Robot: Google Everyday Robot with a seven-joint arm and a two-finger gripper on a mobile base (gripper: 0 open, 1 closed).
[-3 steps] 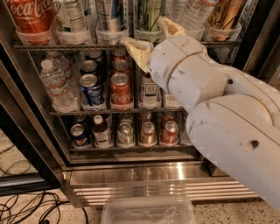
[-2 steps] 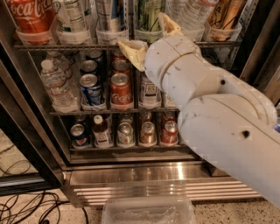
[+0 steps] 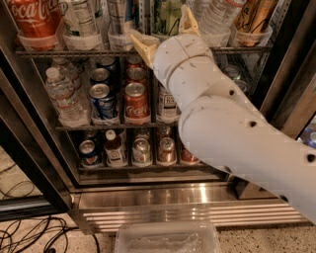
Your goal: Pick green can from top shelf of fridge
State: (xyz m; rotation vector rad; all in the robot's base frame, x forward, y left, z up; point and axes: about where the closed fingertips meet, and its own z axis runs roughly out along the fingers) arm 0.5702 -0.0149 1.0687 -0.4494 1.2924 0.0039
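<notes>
The gripper (image 3: 160, 22) has risen, its spread fingers (image 3: 141, 47) now flanking the green can (image 3: 167, 12).

One gripper (image 3: 159, 22) at the top shelf (image 3: 59, 51), straddling one green can (image 3: 168, 14). Below stand three red cola cans (image 3: 136, 101) and three blue cans (image 3: 102, 101).

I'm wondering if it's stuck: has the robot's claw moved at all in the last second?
Yes. The gripper has crept upward and slightly left, judged against the top shelf front rail, closing in on the green can.
</notes>
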